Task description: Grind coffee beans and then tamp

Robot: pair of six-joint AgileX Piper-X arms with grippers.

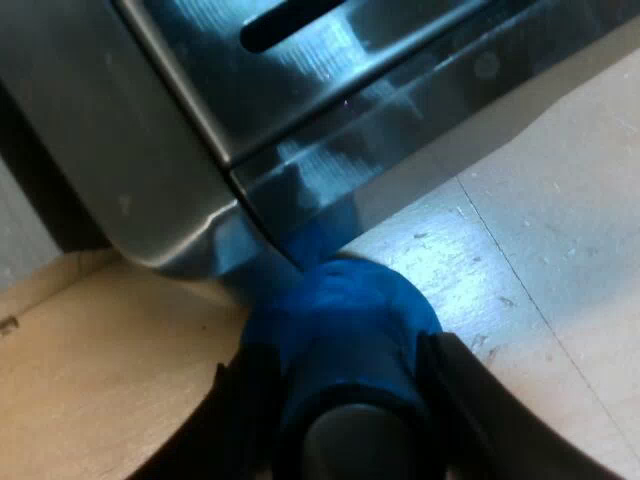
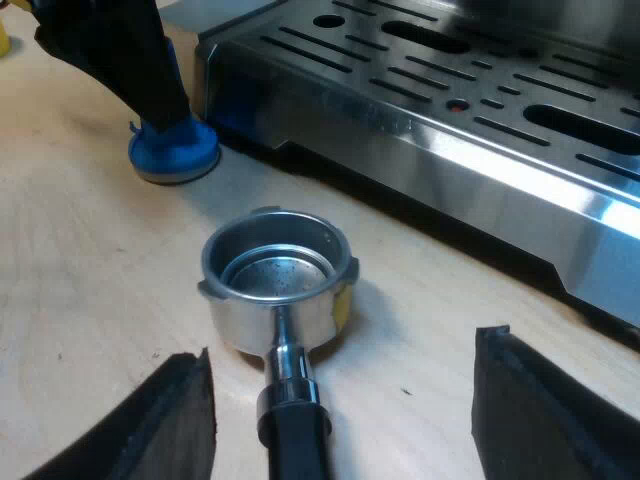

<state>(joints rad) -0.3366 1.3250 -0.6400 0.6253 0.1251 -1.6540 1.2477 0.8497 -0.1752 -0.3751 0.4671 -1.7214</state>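
A blue tamper (image 1: pixel 345 330) stands on the wooden table (image 1: pixel 90 380) at the corner of the espresso machine's (image 1: pixel 300 100) steel drip tray. My left gripper (image 1: pixel 350 400) is shut on it, one black finger pressed against each side. From the right wrist, the tamper's (image 2: pixel 173 150) base rests on the table beside the machine (image 2: pixel 450 110), with the left gripper (image 2: pixel 120 50) above it. The metal holder (image 2: pixel 278 275) lies on the table (image 2: pixel 80 260), its basket empty and its dark handle (image 2: pixel 295 430) pointing between the wide-apart fingers of my open right gripper (image 2: pixel 350 420).
The machine's slotted drip tray (image 2: pixel 400 60) runs along behind the holder. Bare wooden tabletop surrounds the holder and the tamper.
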